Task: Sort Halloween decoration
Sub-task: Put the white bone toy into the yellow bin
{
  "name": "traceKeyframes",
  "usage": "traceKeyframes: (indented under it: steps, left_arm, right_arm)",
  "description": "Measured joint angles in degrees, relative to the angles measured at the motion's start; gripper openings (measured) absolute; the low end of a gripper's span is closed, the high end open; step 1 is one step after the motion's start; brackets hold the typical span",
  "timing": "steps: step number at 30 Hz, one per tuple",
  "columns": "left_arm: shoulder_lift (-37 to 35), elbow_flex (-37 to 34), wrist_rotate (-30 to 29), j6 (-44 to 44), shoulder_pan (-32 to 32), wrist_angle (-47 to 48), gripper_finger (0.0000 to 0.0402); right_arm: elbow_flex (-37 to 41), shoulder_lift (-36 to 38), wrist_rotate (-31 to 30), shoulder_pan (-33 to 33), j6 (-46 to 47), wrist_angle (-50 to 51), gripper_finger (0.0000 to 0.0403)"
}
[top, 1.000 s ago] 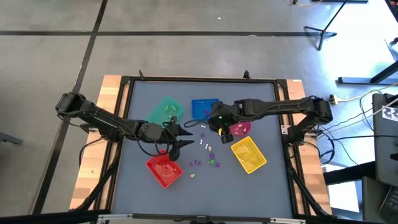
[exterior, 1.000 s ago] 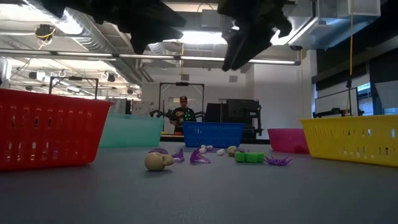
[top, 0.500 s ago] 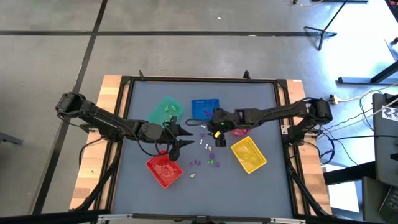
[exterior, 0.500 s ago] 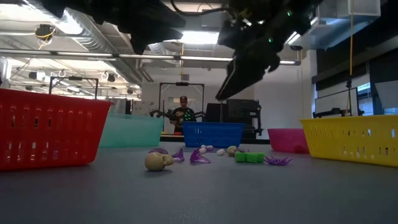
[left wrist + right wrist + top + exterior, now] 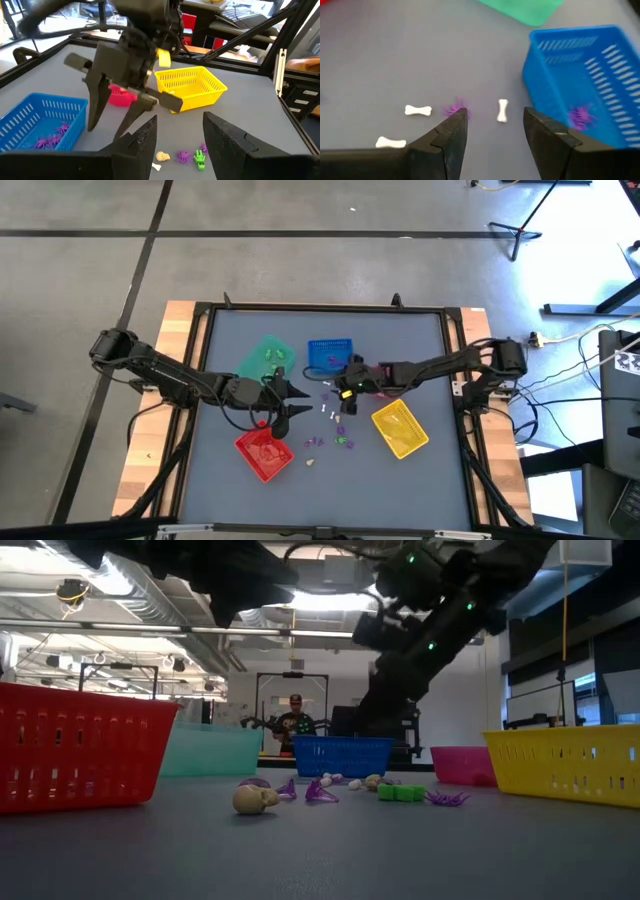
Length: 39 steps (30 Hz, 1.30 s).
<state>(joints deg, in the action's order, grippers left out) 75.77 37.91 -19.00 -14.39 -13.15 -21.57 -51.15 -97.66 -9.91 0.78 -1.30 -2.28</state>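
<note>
Across the grey tabletop, centre frame, Halloween decoration lies loose; blue tray holds purple trinkets, beside green tray, red tray, yellow tray. Both left pincer and right pincer released, empty.

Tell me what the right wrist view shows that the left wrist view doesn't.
Only the right wrist view: three white bones lying on the table, a purple trinket between two of them, and a corner of the green tray.

Only the left wrist view: the yellow tray, the pink bowl, a small green trinket, and the open right gripper hanging over the table.

Both: the blue tray with purple trinkets inside, and the grey table. Each also shows its own open fingers, the left gripper in its view.
</note>
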Motion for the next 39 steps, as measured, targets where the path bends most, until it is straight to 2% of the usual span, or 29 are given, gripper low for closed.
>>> traceKeyframes:
  steps: [5, 10, 15, 22, 33, 36, 39]
  left_arm:
    - [0.0, 0.0, 0.0, 0.0, 0.0, 0.1, 0.0144]
    - [0.0, 0.0, 0.0, 0.0, 0.0, 0.1, 0.0144]
    - [0.0, 0.0, 0.0, 0.0, 0.0, 0.1, 0.0144]
    - [0.0, 0.0, 0.0, 0.0, 0.0, 0.1, 0.0144]
    - [0.0, 0.0, -1.3, 0.0, 0.0, 0.1, 0.0144]
    - [0.0, 0.0, -1.4, 0.0, 0.1, 0.1, 0.0144]
    - [0.0, 0.0, -1.4, 0.0, 0.1, 0.1, 0.0144]
  right_arm:
    - [0.0, -4.8, -0.5, 0.0, 0.0, -4.4, 0.0193]
    - [0.0, -7.8, -3.0, 0.0, -0.2, -5.2, 0.0193]
    - [-0.1, -9.8, -3.0, 1.4, 0.7, -5.8, 0.0193]
    - [-0.2, -11.2, 2.1, 4.2, 3.9, -8.5, 0.0193]
    - [-0.2, -11.2, 2.6, 4.9, 4.5, -8.6, 0.0193]
    - [-0.2, -11.2, 2.6, 4.9, 4.5, -8.6, 0.0182]
    - [-0.2, -11.2, 2.6, 4.9, 4.5, -8.6, 0.0154]
